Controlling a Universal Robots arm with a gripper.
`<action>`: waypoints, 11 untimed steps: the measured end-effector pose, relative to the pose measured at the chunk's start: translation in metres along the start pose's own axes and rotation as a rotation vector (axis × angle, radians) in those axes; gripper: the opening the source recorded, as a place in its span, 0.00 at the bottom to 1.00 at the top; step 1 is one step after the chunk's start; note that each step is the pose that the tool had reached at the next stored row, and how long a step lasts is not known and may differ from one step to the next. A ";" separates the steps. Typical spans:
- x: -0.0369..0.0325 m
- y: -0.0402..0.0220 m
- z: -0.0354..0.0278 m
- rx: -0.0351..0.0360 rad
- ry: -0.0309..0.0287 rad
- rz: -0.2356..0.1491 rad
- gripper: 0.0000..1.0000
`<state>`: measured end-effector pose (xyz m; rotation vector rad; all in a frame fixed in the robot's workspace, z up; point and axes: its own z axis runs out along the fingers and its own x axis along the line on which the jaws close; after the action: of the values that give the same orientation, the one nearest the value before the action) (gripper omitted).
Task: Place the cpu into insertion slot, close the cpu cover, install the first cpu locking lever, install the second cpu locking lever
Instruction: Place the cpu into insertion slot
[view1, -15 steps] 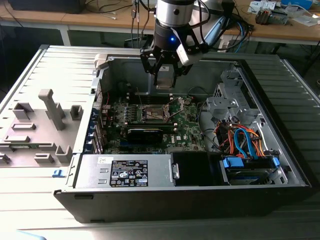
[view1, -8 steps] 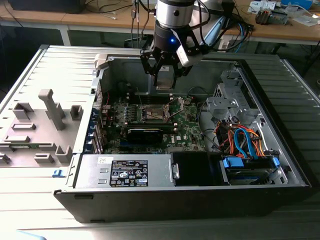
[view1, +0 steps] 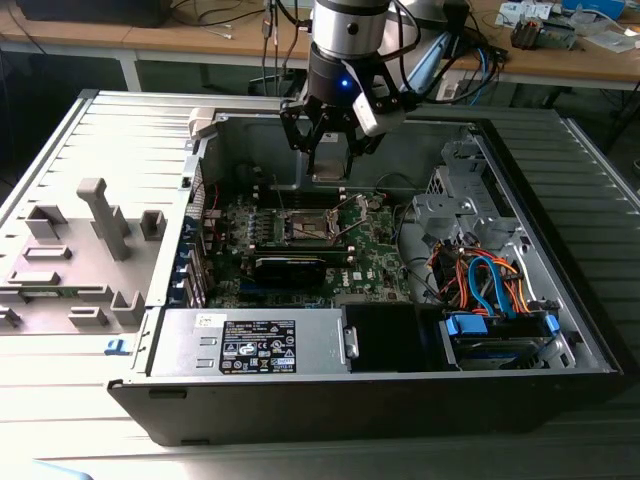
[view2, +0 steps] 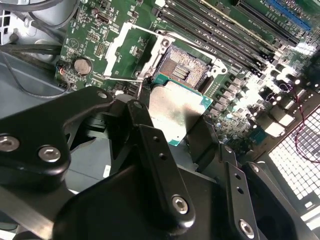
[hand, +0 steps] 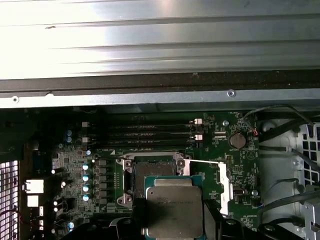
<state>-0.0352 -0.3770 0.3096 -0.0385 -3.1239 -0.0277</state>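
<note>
- One tool (view1: 328, 160) hangs over the open computer case (view1: 560, 250), up near the case's far wall in the exterior view.
- Its two black fingers (view2: 150, 145) are clamped on opposite edges of the cpu (view2: 177, 112), which lies flat between them with its silver-grey lid showing.
- The cpu is held in the air above the green motherboard (view1: 380, 255), not seated; faint marks show on its lid (hand: 174, 210), but I can't read them.
- The insertion slot (view2: 182, 67) lies bare, with its dark centre exposed.
- The cpu cover (view2: 115, 52) is swung open to one side of the slot, and the board shows through its cut-out.
- Long black memory slots (hand: 145, 135) run along the other side of the slot, and a round coin cell (hand: 237, 140) sits near the cover.
- A grey power supply (view1: 320, 345) at the case's near edge carries a black-and-white label (view1: 258, 346) whose print is too small to make out.
- Blue and orange cables (view1: 490, 280) bunch at the exterior view's right.
- A grey plastic fixture (view1: 100, 215) stands on the worktop (view1: 60, 400) at the exterior view's left, outside the case.
</note>
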 end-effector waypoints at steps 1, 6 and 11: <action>0.0000 -0.0002 0.0002 0.0000 0.0000 0.000 0.55; -0.0001 -0.0016 0.0010 -0.0001 -0.0001 0.000 0.55; -0.0001 -0.0042 0.0023 0.0000 0.0000 0.000 0.55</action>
<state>-0.0352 -0.3811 0.3073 -0.0384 -3.1239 -0.0277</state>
